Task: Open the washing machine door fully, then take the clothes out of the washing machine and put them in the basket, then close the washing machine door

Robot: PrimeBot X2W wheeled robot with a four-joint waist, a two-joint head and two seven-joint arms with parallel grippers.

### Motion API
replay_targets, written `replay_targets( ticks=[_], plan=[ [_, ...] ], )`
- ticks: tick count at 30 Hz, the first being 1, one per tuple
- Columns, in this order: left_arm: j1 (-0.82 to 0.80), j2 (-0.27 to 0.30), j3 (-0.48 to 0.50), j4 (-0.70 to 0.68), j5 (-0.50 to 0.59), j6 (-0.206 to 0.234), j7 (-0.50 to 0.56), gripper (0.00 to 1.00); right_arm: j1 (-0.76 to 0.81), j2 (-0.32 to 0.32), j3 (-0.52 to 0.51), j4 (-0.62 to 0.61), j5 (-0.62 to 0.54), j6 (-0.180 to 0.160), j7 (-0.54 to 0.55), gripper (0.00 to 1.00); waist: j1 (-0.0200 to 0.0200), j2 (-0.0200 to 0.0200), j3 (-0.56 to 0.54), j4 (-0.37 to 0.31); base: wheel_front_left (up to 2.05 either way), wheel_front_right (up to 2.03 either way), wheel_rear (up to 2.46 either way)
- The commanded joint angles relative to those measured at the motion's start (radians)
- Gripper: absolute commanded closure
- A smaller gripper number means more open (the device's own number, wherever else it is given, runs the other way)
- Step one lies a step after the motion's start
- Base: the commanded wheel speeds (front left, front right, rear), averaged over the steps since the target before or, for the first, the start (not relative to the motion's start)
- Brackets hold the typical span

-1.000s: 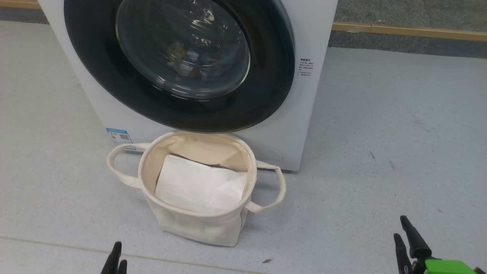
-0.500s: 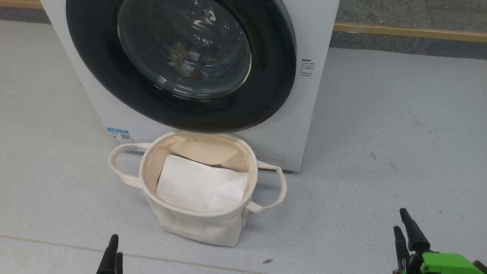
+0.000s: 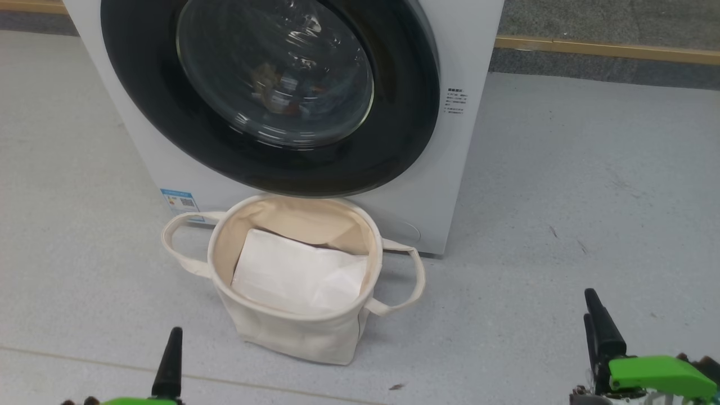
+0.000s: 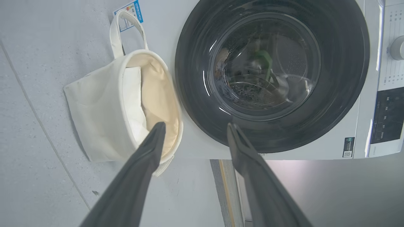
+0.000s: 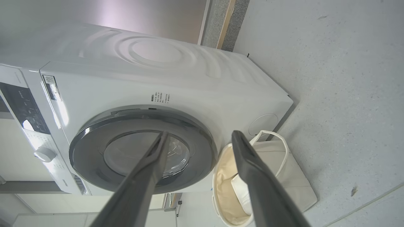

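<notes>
The washing machine door (image 3: 270, 95) is shut. Your left claw (image 4: 195, 125) and right claw (image 5: 200, 133) both gape, empty. Hooking the rim's right edge looks best, then swing it wide.

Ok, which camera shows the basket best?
Head view: the whole basket, both handles and the white sheet inside. Left wrist view shows it sideways, one handle; right wrist view has a finger across it.

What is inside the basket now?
A plain white sheet lies inside the basket, against its cream lining. The bottom of the basket under the sheet is covered, so I cannot tell what is there.
</notes>
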Motion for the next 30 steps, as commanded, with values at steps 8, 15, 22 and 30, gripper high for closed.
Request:
replay_targets(
  ticks=[8, 15, 22, 30],
  plan=[
    [-0.090, 0.054, -0.043, -0.046, 0.155, 0.018, -0.033, 0.00, -0.082, -0.006, 0.043, -0.072, -0.175, 0.000, -0.036, 0.00, -0.0001, -0.0001, 0.000, 0.004, 0.00, 0.00, 0.00],
    [-0.116, 0.086, -0.082, -0.069, 0.286, 0.044, -0.053, 0.00, -0.103, -0.007, 0.064, -0.087, -0.323, 0.000, -0.057, 0.00, -0.0001, -0.0001, 0.000, 0.006, 0.00, 0.00, 0.00],
    [-0.131, 0.120, -0.126, -0.077, 0.413, 0.067, -0.071, 0.00, -0.115, -0.007, 0.076, -0.103, -0.473, 0.000, -0.074, 0.00, -0.0001, -0.0001, -0.001, 0.008, 0.00, 0.00, 0.00],
    [-0.158, 0.148, -0.163, -0.080, 0.530, 0.091, -0.094, 0.00, -0.127, -0.008, 0.092, -0.118, -0.625, 0.000, -0.098, 0.00, -0.0001, -0.0001, -0.004, 0.008, 0.00, 0.00, 0.00]
  ],
)
